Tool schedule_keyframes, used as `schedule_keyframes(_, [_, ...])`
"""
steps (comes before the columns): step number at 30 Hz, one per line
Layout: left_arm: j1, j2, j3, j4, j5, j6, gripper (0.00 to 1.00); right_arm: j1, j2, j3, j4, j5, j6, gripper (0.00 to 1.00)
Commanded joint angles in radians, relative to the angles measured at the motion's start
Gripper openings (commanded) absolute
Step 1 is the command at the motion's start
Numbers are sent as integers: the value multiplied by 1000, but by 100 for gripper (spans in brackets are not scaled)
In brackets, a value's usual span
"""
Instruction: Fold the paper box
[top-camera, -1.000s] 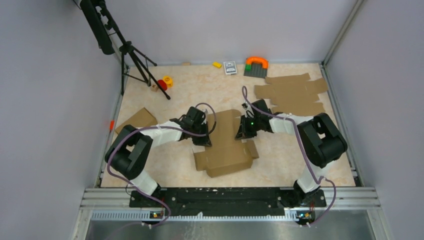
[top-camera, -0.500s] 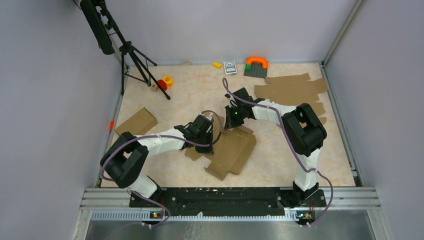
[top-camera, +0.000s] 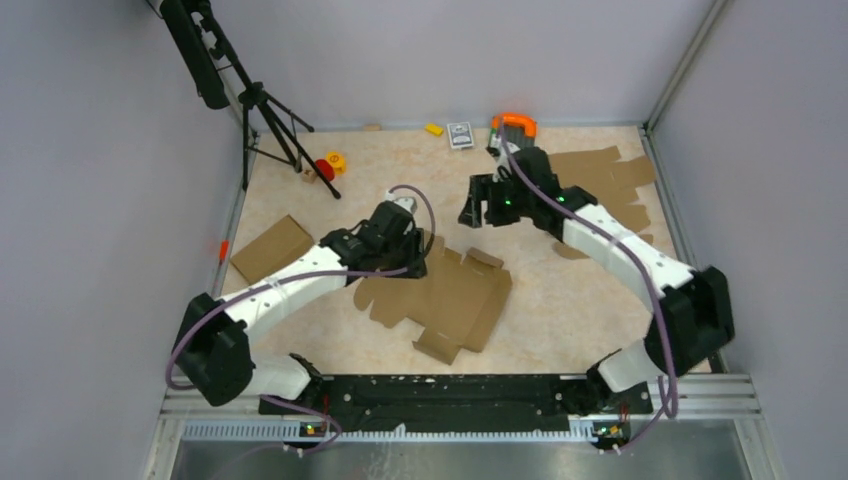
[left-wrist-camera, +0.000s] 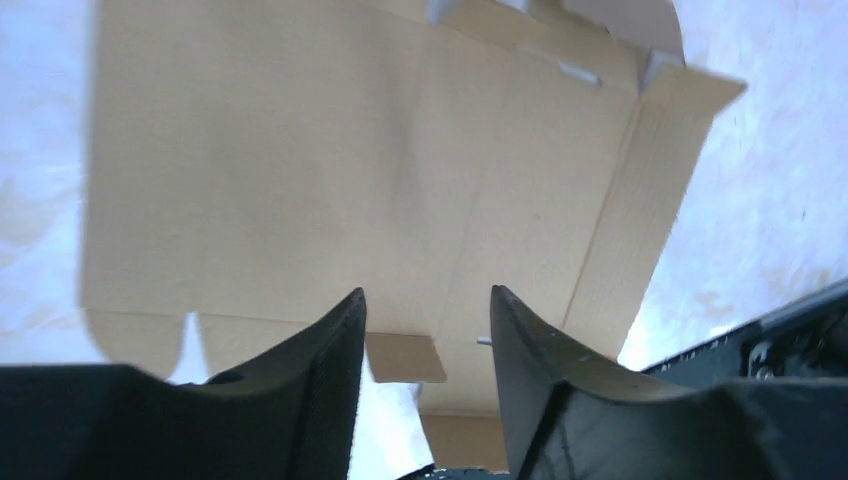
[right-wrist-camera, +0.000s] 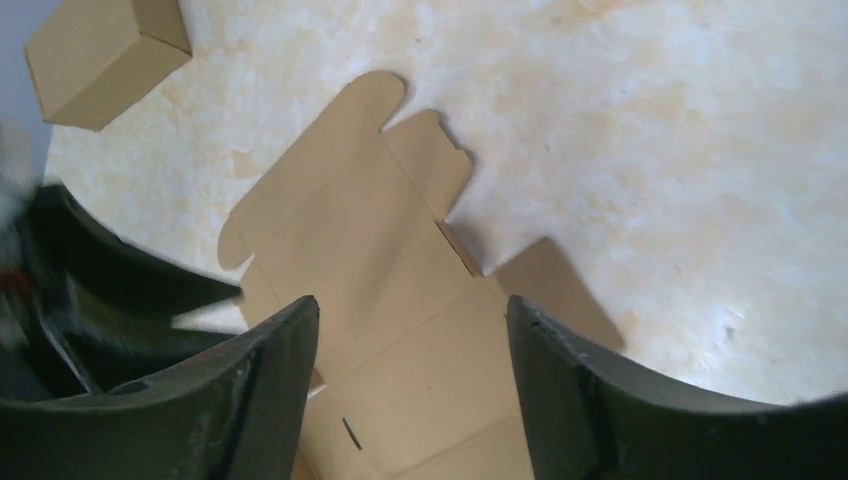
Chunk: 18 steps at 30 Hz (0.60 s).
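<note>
The left arm reaches out from its base toward 1 o'clock, elbow low and wide, forearm long and nearly level, the wrist tipped down. Its left claw (top-camera: 412, 264) sits at the 10 o'clock edge of the box (top-camera: 455, 295). In the left wrist view the left claw (left-wrist-camera: 425, 305) stands spread, with nothing between the fingers (left-wrist-camera: 335, 350) and only cardboard (left-wrist-camera: 350, 180) showing past them; whether the tips touch the sheet cannot be told.

The right arm bends out at 3 o'clock, then runs a long forearm back toward 11 o'clock. The right claw (top-camera: 472, 212) hangs over bare desk (top-camera: 400, 180) just past the box's 12 o'clock end. Its wrist view shows the right claw (right-wrist-camera: 410, 315) spread wide and pinching nothing, the box (right-wrist-camera: 360, 250) below it.

The box lies opened out at the middle of the desk, long axis running from 10 to 4 o'clock. It is plain brown, creased into panels, with rounded tabs and side flaps around the rim. The flap at its 6 o'clock corner seems slightly raised.

A pile (top-camera: 590, 185) of like sheets lies at the desk's 2 o'clock, partly under the right forearm. A closed carton (top-camera: 272, 247) sits at 9 o'clock
</note>
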Motion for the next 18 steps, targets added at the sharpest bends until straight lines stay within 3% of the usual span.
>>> schedule_keyframes(1, [108, -61, 1, -46, -97, 73, 57, -35, -225, -192, -35, 100, 71, 75])
schedule_keyframes(4, [189, -37, -4, -41, -152, 86, 67, -34, -343, -323, -63, 154, 131, 88])
schedule_keyframes(8, [290, 12, -12, 22, -136, 79, 85, -35, -430, -487, -74, 139, 223, 89])
schedule_keyframes(12, [322, 100, 2, 51, -179, 79, 85, -24, -503, -646, 6, 89, 330, 83])
schedule_keyframes(18, [358, 214, 1, 78, -87, 67, 84, 20, -499, -756, 111, 71, 457, 78])
